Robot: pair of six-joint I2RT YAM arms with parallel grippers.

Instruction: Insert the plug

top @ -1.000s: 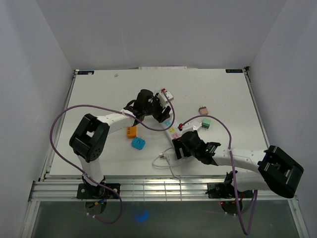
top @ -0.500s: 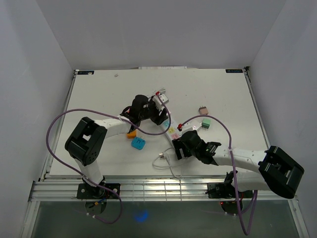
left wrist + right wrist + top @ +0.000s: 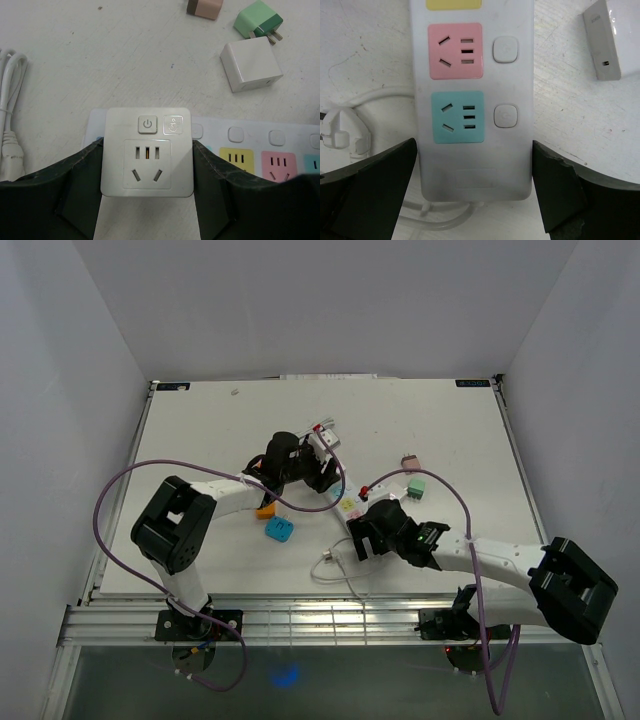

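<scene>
Left fingers (image 3: 75,185) clamp the white adapter (image 3: 146,152) over the power strip (image 3: 472,82), right fingers (image 3: 375,190) straddling its end; full seating apparently remains.

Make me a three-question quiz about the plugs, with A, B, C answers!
1. Where is the white adapter?
A) between the fingers of the left end effector
B) inside a drawer
C) under the table

2. In the right wrist view, what colour is the socket nearest the end of the power strip?
A) purple
B) teal
C) black

3. The pink socket and the teal socket are:
A) both empty
B) both filled
C) taped over

Answers:
1 A, dark fingers press it from both sides.
2 B, it is the last socket before the strip's end.
3 A, all their slots show bare.
</scene>
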